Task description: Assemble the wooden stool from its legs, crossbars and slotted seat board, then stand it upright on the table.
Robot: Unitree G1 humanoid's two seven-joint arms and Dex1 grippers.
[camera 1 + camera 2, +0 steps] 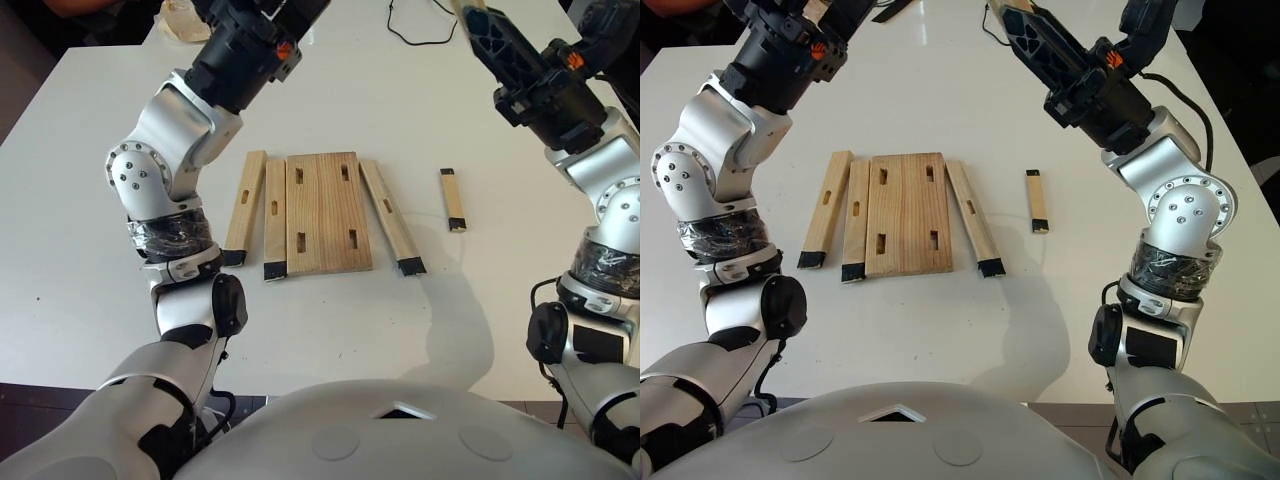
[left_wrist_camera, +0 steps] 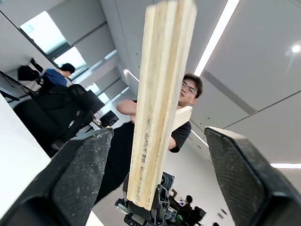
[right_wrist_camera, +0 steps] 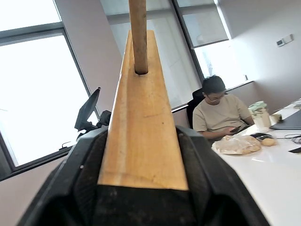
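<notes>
Seat board (image 1: 320,212) lay flat mid-table, loose legs (image 1: 245,205) close on both sides, short crossbar (image 1: 453,199) further right. Right gripper (image 3: 143,146) was clamped on a leg (image 3: 141,113) with a dowel (image 3: 138,37) plugged in. Left gripper (image 2: 157,136) gaped wide around a wood strip (image 2: 160,94), not touching. Likely light, stiff, smooth: grip mid-length, clear of slots.

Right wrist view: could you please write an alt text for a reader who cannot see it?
The right claw grips a wooden leg between its two black fingers. A thinner wooden crossbar sits in a slot near the leg's far end, with large windows behind.
</notes>
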